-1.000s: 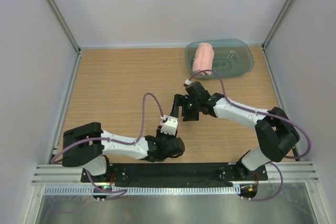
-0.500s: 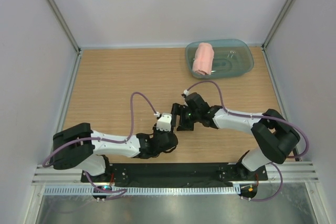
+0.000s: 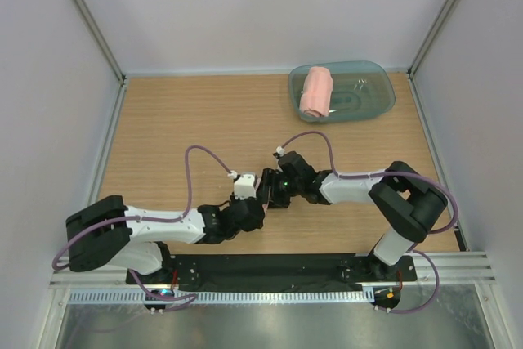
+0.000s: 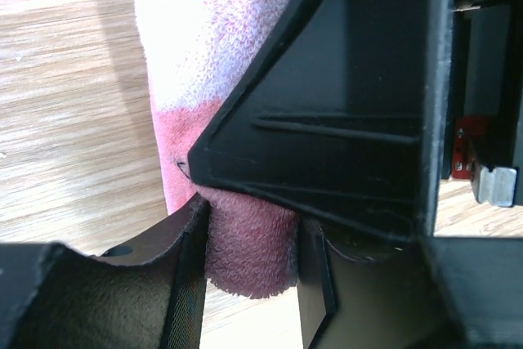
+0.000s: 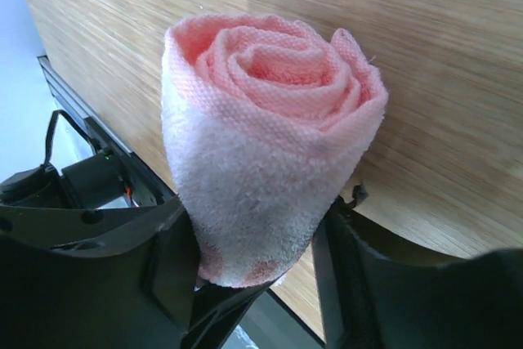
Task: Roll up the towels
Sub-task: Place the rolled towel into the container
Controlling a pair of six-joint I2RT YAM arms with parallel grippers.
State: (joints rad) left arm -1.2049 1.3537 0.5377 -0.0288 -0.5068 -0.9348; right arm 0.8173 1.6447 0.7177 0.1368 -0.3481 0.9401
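One rolled salmon-pink towel (image 3: 316, 91) lies in the translucent blue-green tub (image 3: 372, 91) at the far right. The second towel, rolled tight (image 5: 270, 145), is held between both grippers low over the near middle of the table. My right gripper (image 5: 257, 259) is shut around the roll's lower part. My left gripper (image 4: 249, 267) is shut on the roll's end (image 4: 245, 255), right against the right gripper's black body. In the top view the two grippers, left (image 3: 255, 199) and right (image 3: 272, 189), meet and hide this towel.
The wooden table (image 3: 180, 136) is walled by white panels at left, back and right. The tub stands in the far right corner. The black base rail (image 3: 270, 267) runs along the near edge. Purple cables loop above both wrists.
The right gripper has moved to the left and a little nearer the front edge, both still joined on the rolled towel. The towel in the tub has not moved.
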